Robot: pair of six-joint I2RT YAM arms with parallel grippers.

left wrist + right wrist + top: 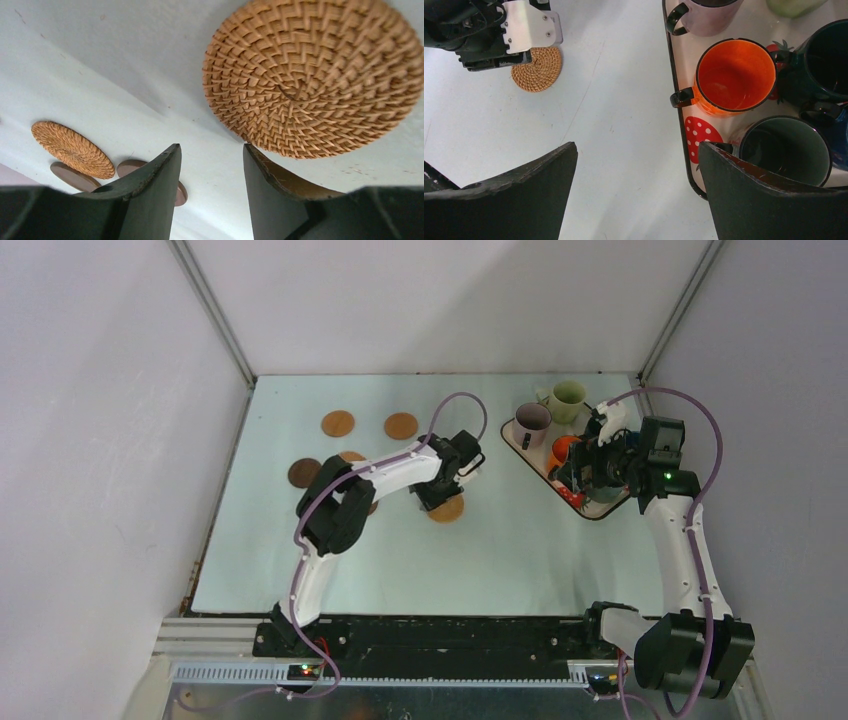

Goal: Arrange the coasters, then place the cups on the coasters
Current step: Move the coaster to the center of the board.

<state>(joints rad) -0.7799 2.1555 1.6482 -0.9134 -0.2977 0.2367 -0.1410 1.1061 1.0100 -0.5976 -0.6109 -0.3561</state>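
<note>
A woven tan coaster (312, 75) lies flat on the table just beyond my left gripper (212, 150), which is open with only bare table between its fingers; the right fingertip (255, 155) is at the coaster's near rim. From above, that coaster (450, 512) peeks out under the left gripper (440, 495). Two tan coasters (338, 423) (401, 426) lie farther back and a dark brown coaster (304, 473) to the left. My right gripper (636, 147) is open over the table beside the tray. The orange cup (735, 75), a mauve cup (706, 15) and a dark green cup (786, 147) stand on the tray.
The white strawberry-print tray (679, 125) sits at the right with a black rim; another dark green cup (824, 60), a navy cup (839, 145) and a pale green cup (567, 400) stand on it. A small tan coaster (72, 149) and brown discs (70, 175) lie left. White walls enclose the table.
</note>
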